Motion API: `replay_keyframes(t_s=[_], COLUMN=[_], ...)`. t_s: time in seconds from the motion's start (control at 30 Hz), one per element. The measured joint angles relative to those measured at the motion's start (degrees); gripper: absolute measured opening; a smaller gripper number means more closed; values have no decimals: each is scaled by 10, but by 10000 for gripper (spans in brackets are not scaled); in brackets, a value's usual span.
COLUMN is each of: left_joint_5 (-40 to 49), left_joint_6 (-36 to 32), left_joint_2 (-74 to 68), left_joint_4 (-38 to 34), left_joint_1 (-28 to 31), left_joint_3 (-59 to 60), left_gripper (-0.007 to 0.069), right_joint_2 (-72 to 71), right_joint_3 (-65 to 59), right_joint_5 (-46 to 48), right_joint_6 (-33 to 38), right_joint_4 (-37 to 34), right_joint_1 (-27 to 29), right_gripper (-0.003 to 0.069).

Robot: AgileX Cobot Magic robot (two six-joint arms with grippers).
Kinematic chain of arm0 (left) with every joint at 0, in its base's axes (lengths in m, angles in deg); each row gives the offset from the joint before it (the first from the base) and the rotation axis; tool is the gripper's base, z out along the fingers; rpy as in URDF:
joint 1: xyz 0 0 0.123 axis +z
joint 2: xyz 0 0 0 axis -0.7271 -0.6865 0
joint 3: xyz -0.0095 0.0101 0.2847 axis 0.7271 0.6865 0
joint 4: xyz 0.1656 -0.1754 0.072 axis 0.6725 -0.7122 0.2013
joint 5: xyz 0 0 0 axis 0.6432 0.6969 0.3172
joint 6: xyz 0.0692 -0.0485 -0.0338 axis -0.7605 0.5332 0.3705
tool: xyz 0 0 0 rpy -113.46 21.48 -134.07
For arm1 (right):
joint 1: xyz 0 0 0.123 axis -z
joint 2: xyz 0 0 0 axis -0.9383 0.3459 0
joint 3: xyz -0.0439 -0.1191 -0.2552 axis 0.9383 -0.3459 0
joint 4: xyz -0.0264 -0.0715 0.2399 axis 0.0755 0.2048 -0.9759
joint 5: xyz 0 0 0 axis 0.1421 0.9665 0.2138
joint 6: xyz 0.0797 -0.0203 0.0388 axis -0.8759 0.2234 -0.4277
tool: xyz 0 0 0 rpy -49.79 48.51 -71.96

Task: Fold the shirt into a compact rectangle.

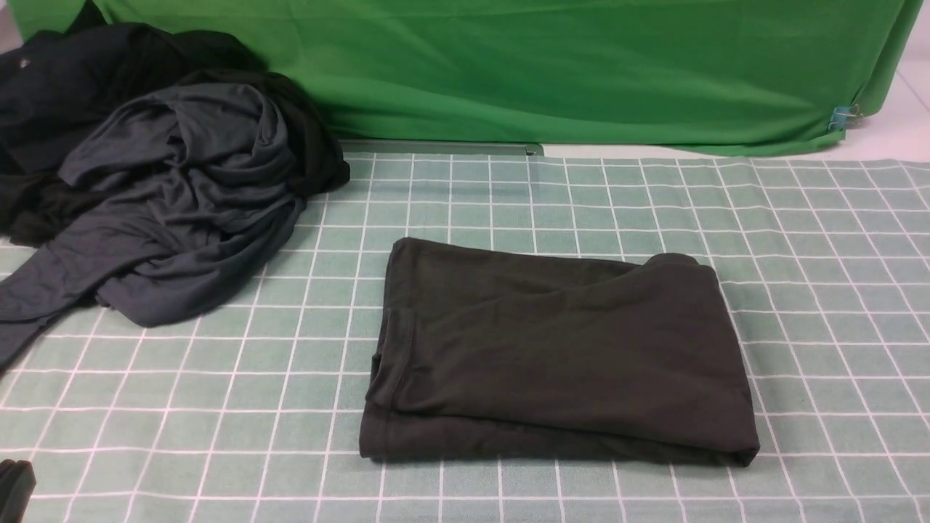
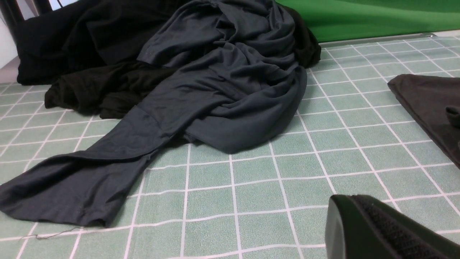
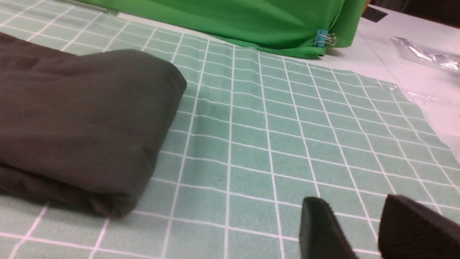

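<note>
Front view showed me one shirt [image 1: 559,356], folded into a dark brownish rectangle at the middle of the checked green tabletop [image 1: 821,290]. I could read no print, label or writing on it. At the far left lay one slate-grey garment [image 1: 182,196] heaped over black garments [image 1: 43,94] I could not count. I saw two claws: the left claw [image 2: 381,230] was closed and empty; the right claw [image 3: 363,230] stood partly open, gripping nothing, beside the shirt.
</note>
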Motion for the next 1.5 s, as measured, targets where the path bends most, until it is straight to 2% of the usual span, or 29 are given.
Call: replay_keyframes(t_s=[1.5], left_joint_5=[0], left_joint_6=[0], left_joint_2=[0], left_joint_4=[2], left_joint_1=[0], left_joint_3=[0], left_gripper=[18], right_joint_2=[0], right_joint_3=[0], right_joint_5=[0], right_joint_6=[-1], right_joint_4=[0], right_joint_1=[0], right_gripper=[242])
